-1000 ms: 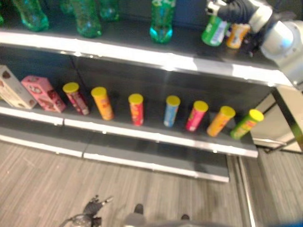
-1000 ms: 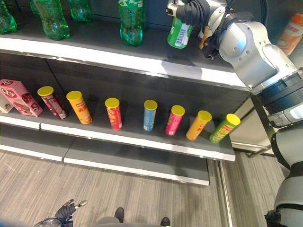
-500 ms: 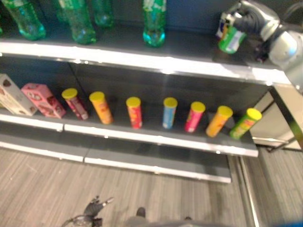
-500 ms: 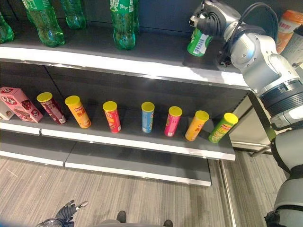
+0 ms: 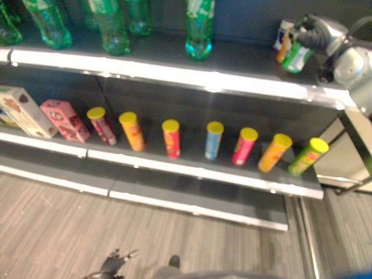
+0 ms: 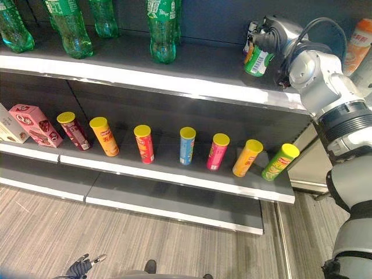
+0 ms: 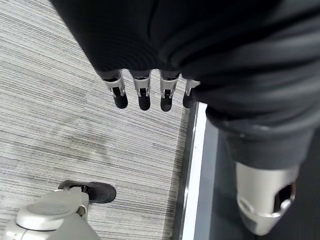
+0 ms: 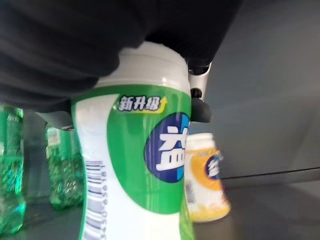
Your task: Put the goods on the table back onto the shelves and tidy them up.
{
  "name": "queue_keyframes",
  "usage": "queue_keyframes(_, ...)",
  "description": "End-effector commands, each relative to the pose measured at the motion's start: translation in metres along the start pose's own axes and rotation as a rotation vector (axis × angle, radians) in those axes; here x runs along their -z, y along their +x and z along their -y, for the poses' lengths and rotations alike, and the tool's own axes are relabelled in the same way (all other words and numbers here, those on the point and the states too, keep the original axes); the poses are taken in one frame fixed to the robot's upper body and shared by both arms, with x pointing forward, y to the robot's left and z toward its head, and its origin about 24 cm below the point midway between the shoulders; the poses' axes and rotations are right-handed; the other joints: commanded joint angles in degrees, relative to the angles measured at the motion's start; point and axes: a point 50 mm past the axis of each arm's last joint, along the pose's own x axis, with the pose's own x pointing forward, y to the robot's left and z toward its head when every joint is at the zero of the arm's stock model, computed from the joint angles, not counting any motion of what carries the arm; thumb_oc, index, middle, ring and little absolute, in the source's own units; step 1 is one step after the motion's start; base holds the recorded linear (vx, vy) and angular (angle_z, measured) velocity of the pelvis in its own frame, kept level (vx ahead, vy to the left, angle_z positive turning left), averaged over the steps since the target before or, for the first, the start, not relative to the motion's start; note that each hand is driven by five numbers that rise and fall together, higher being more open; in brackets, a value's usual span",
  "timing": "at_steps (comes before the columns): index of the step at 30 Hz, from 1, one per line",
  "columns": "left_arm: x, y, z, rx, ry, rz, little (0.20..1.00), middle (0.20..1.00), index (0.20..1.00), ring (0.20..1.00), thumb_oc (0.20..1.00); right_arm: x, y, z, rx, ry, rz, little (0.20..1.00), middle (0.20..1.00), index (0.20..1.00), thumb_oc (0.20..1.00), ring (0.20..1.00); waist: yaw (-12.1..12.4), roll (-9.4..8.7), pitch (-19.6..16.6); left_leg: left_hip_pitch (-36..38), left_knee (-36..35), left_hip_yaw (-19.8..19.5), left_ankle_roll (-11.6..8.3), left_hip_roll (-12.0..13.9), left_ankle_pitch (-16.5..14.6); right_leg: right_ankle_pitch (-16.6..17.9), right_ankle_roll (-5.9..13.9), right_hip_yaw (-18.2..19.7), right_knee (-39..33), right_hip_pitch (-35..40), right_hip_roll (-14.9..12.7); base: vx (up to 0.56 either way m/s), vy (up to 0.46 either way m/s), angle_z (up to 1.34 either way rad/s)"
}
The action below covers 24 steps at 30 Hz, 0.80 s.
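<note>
Shelving is seen in three tiers: green bottles stand at 11 to 12 o'clock on the upper tier, and a row of yellow-lidded tubes stands on the middle one. At 2 o'clock the right hand is clenched around a green-and-white container, held over the upper tier just beside an orange container. The left hand hangs at 7 o'clock, fingers relaxed, over the floor.

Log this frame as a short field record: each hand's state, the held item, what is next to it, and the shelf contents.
right hand: shut on the green bottle, over the top shelf
neighbour: orange bottle standing behind it
left hand: open, hanging low over the floor
top shelf, other goods: green soda bottles
middle shelf: row of yellow-lidded canisters, pink box
</note>
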Motion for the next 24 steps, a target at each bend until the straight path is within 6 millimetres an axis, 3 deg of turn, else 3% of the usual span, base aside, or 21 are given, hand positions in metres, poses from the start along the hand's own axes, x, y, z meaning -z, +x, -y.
queue_keyframes(1, -0.024, 0.006, -0.007, -0.015, 0.074, 0.075, 1.000, 1.000, 1.000, 1.000, 1.000, 0.003, 0.001, 0.030, 0.076, -0.076, -0.016, 0.200, 0.200, 0.200, 0.200, 0.200, 2.63, -1.87, 0.05, 0.83, 0.00, 2.53, -5.83, 6.98, -4.14, -0.86, 4.22, -1.08, 0.72, -0.11, -5.37, 0.01, 0.007, 0.08)
queue_keyframes(6, -0.026, 0.006, -0.006, -0.013, 0.071, 0.086, 1.000, 1.000, 1.000, 1.000, 1.000, 0.000, 0.001, 0.020, 0.034, -0.106, 0.005, 0.200, 0.200, 0.200, 0.200, 0.200, 2.64, -1.98, 0.17, 0.85, 0.00, 2.56, -5.77, 6.86, -4.27, -0.76, 4.32, -1.22, 0.74, 0.06, -5.56, 0.00, 0.005, 0.09)
queue_keyframes(12, -0.029, 0.005, -0.005, -0.010, 0.074, 0.101, 1.000, 1.000, 1.000, 1.000, 1.000, 0.012, -0.002, 0.010, -0.027, -0.201, -0.032, 0.200, 0.200, 0.200, 0.200, 0.200, 2.33, -1.99, 0.55, 0.66, 0.00, 2.67, -5.80, 6.78, -4.26, -0.64, 4.43, -1.21, 0.79, -0.32, -5.66, 0.00, 0.000, 0.00)
queue_keyframes(24, -0.030, 0.006, -0.003, -0.008, 0.081, 0.104, 1.000, 1.000, 1.000, 1.000, 1.000, 0.020, -0.006, 0.007, -0.039, -0.233, -0.057, 0.200, 0.200, 0.200, 0.200, 0.200, 1.73, -2.09, 0.69, 0.94, 0.00, 3.22, -5.90, 6.99, -4.47, -0.81, 4.36, -0.87, 0.73, -0.41, -5.60, 0.00, 0.000, 0.00)
